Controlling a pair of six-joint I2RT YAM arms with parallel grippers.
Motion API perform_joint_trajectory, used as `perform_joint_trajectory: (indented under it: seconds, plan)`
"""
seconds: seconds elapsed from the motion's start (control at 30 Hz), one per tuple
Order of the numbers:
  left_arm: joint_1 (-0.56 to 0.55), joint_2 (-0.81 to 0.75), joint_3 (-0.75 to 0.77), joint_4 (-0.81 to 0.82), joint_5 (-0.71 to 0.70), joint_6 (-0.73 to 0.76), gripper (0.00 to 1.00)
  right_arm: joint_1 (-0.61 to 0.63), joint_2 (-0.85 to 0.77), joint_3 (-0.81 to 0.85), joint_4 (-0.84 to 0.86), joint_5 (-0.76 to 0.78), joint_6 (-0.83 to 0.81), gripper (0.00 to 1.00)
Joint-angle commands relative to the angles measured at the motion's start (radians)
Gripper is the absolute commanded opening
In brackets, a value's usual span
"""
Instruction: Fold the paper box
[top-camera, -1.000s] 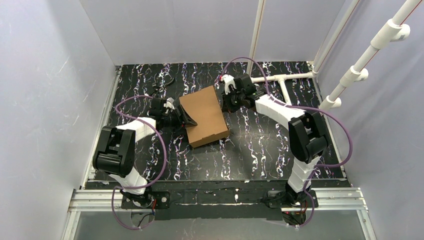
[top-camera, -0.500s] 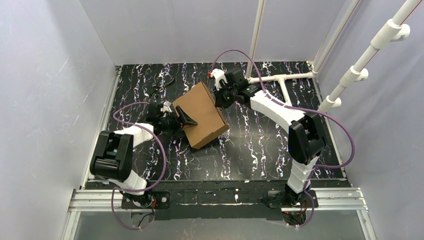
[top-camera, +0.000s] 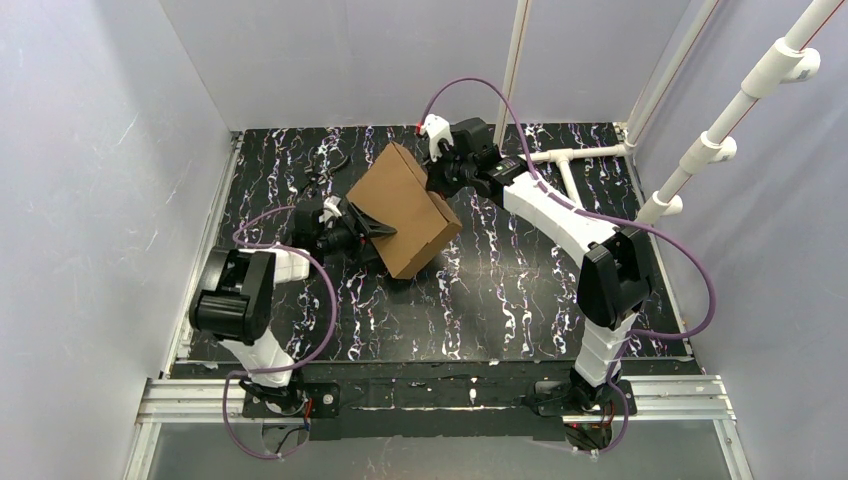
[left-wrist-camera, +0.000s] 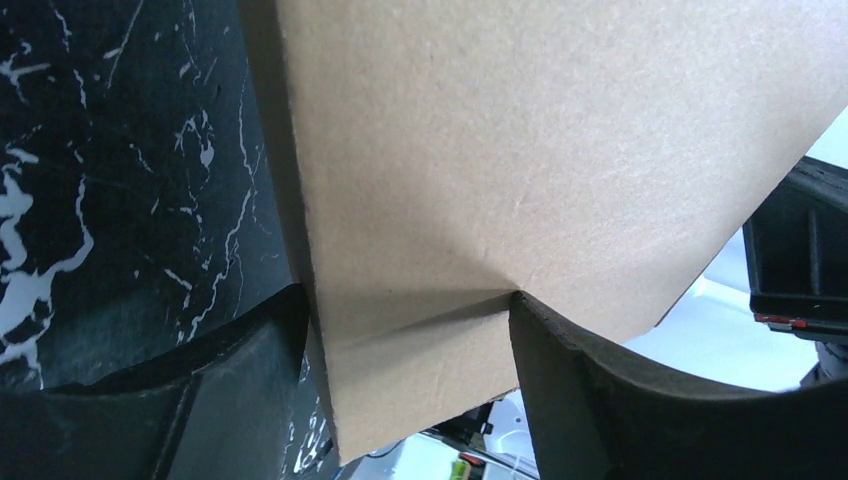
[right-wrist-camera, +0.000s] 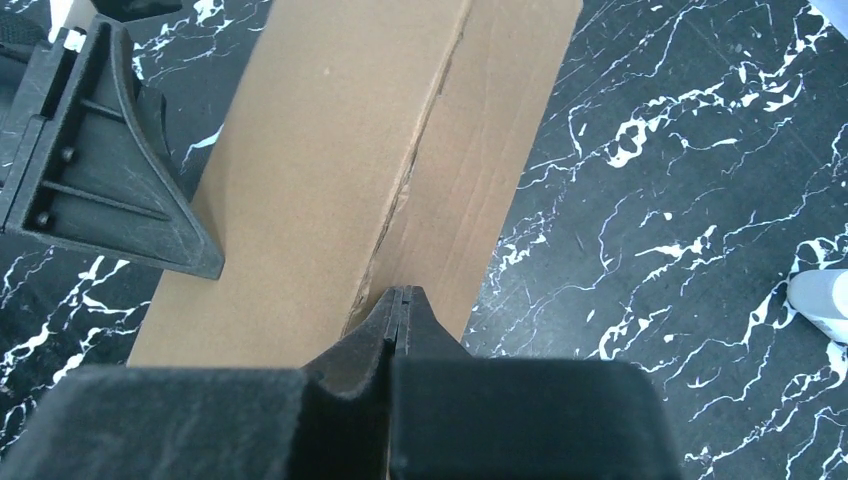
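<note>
Fig. 1. Overhead and wrist views of 2 arms at work on 1 carton. The paper box (top-camera: 405, 205), folded into a flat brown block, sits skewed to the edges of the black marbled table (top-camera: 520, 300), near its middle and between my 2 arms. My left hand (top-camera: 372, 228) is clamped on the box's left edge. Its fingers (left-wrist-camera: 250, 380) press the cardboard from both sides, 1 lying across the top face, and a crease runs between them in the left wrist view. My right hand (top-camera: 440, 182) has its 2 fingers pressed together with nothing between them. Their joined tip touches the box's far right side at the seam where 2 panels meet.
</note>
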Motion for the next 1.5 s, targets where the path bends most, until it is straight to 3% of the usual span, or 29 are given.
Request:
perform_joint_trajectory:
  seconds: [0.0,0.07,0.2,0.53,0.87,1.27,1.47]
  plan:
    - [-0.014,0.040,0.085,0.294,0.063,-0.120,0.60,0.073,-0.009,-0.005,-0.095,-0.168,0.032,0.01]
    - [-0.013,0.050,0.085,0.300,0.065,-0.119,0.59,0.067,-0.009,-0.018,-0.094,-0.154,0.030,0.01]
    - [-0.003,0.042,0.060,0.301,0.070,-0.121,0.43,0.051,0.001,-0.053,-0.088,-0.139,0.035,0.01]
    - [0.014,-0.091,-0.007,0.299,0.084,-0.112,0.42,0.021,0.046,-0.157,-0.052,-0.149,0.042,0.01]
    - [-0.043,-0.198,0.050,0.299,0.085,-0.162,0.42,0.021,0.086,-0.190,-0.021,-0.249,0.097,0.01]
    - [-0.136,-0.101,0.199,0.299,0.036,-0.185,0.42,0.020,0.061,-0.275,0.076,-0.397,0.194,0.01]
    - [-0.187,-0.018,0.247,0.307,0.032,-0.183,0.42,-0.042,-0.011,-0.383,0.194,-0.404,0.286,0.01]
